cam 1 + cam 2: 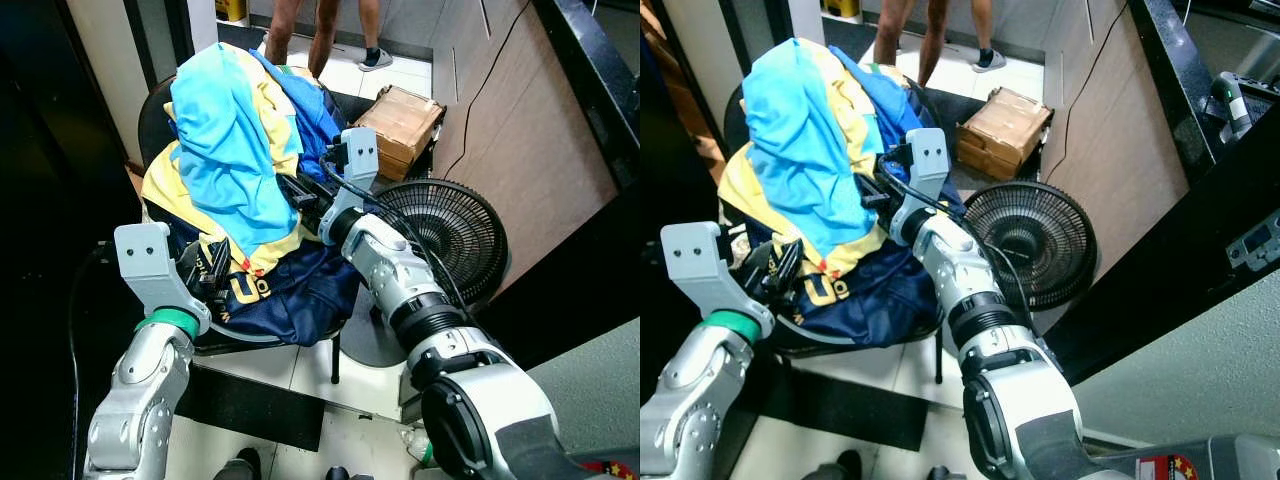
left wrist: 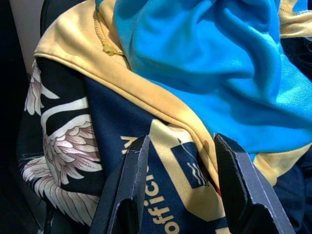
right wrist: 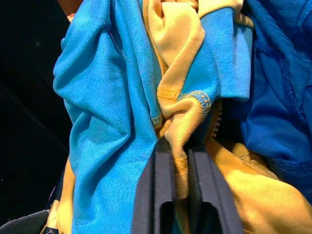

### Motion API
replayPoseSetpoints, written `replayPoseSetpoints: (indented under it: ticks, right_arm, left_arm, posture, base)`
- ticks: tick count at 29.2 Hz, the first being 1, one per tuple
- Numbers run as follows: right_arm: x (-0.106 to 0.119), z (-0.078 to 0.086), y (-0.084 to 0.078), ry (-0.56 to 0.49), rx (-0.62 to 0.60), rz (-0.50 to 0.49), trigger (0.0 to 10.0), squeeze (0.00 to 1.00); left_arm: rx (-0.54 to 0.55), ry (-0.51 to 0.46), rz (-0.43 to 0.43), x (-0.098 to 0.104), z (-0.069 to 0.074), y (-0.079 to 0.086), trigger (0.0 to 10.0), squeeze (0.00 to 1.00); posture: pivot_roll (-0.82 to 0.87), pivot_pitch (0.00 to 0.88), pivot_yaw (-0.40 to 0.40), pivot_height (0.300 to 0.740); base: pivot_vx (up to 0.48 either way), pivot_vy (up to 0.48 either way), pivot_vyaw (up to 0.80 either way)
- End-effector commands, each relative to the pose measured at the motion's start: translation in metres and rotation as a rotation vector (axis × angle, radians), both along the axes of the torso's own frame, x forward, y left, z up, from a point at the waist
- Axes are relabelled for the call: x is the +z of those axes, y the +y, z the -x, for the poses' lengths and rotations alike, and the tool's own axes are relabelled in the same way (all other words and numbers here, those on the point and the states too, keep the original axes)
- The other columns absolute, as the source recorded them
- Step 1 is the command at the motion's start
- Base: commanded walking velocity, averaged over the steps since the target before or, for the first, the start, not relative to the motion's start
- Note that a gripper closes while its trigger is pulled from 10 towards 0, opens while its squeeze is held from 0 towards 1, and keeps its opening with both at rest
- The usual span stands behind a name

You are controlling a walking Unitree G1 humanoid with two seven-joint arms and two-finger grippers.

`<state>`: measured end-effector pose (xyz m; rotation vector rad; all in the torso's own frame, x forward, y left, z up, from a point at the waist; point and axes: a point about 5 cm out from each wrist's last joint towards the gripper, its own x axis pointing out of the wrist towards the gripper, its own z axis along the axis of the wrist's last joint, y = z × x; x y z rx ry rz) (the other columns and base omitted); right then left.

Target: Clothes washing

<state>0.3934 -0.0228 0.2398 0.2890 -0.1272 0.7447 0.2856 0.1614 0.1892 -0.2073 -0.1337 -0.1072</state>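
The clothes lie heaped on a chair; none appears removed, so washing is at its first step. The right gripper has its fingers closed on a yellow fold. The left gripper is spread apart against navy fabric, gripping nothing as far as visible.

a pile of clothes is heaped on a chair, with a fan set on the floor just to its right, a cardboard box placed behind the fan against a wooden panel, and a person's legs seen behind the chair.
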Motion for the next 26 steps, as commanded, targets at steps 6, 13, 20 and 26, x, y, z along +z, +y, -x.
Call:
replayPoseSetpoints:
  ticks: [6,13,20,26]
  right_arm:
    - [0.001,-0.001,-0.003,-0.002,-0.002,-0.023,0.0,0.0]
    - [0.018,-0.003,-0.008,-0.049,-0.004,-0.059,0.0,0.0]
    - [0.168,0.014,-0.104,-0.601,-0.443,-0.571,0.0,0.0]
    - [0.217,0.043,-0.167,-0.825,-0.665,-0.608,0.0,0.0]
  left_arm:
    - [-0.015,0.007,0.01,-0.003,-0.001,-0.004,10.0,0.0]
    - [-0.023,-0.005,0.018,-0.002,-0.005,-0.006,10.0,0.0]
    - [-0.002,-0.031,0.031,0.003,-0.01,-0.001,10.0,0.0]
    - [0.01,-0.044,0.042,0.005,-0.016,0.001,10.0,0.0]
  posture:
    - [0.08,0.166,-0.047,0.74]
    - [0.07,0.135,-0.05,0.74]
    - [0.08,0.116,-0.052,0.74]
    - [0.07,0.096,-0.045,0.74]
  base:
    - [0.0,0.0,0.0]
    - [0.0,0.0,0.0]
    - [0.0,0.0,0.0]
    - [0.0,0.0,0.0]
